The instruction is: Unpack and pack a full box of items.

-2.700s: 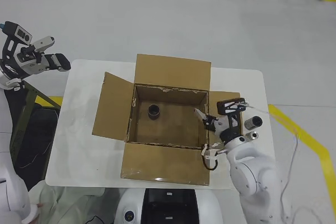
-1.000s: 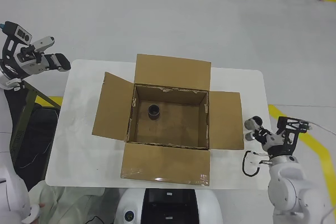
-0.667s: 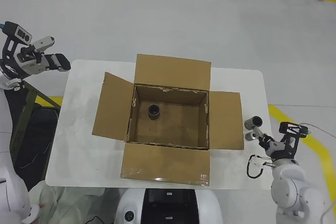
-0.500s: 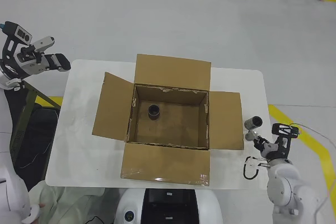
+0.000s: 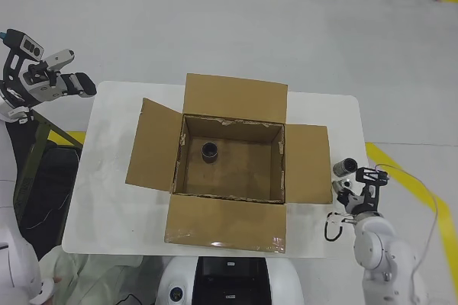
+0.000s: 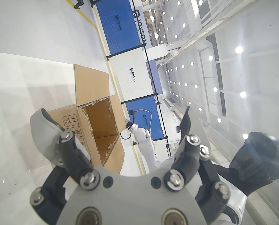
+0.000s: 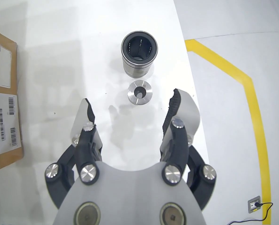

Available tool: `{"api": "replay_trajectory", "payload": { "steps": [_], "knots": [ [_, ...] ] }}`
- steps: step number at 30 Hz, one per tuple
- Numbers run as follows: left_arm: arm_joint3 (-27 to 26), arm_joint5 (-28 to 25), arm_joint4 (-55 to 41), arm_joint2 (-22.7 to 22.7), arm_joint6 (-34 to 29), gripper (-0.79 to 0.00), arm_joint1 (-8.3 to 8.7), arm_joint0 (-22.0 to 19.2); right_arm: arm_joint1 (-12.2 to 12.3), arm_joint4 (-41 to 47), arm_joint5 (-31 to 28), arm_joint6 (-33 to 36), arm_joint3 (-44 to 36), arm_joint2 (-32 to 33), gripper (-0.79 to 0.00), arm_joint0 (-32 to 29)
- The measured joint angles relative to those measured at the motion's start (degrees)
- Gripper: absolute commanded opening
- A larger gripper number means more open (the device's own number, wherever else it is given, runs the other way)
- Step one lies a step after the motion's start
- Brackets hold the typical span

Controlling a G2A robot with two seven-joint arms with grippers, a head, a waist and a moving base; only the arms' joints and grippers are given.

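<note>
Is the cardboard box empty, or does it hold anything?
Not empty: one dark cylindrical part stands on the floor of the open cardboard box.

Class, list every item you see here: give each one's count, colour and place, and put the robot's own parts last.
cardboard box: one, brown, flaps open, mid-table
ring: one, dark, inside the box, toward its left side
large cylinder: one, steel with black bore, on the table right of the box
small bush: one, silver, beside the large cylinder
table: one, white
floor line: one, yellow, right of the table
left gripper: one, black-silver, open, beyond the table's far-left corner
right gripper: one, black-silver, open, by the small bush
</note>
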Motion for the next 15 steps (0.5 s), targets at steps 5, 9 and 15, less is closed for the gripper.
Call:
{"api": "replay_trajectory", "payload": {
  "steps": [5,9,15],
  "knots": [
    [0.0,0.0,0.0,0.0,0.0,0.0,0.0,0.0,0.11,-0.05,0.33,0.75,3.25,-0.2,-0.222,2.67],
    [0.0,0.0,0.0,0.0,0.0,0.0,0.0,0.0,0.2,0.03,0.4,0.94,5.33,-0.25,-0.296,4.11],
    [0.0,0.0,0.0,0.0,0.0,0.0,0.0,0.0,0.29,0.47,0.6,1.03,7.24,-0.45,-0.351,5.49]
  ]
}}
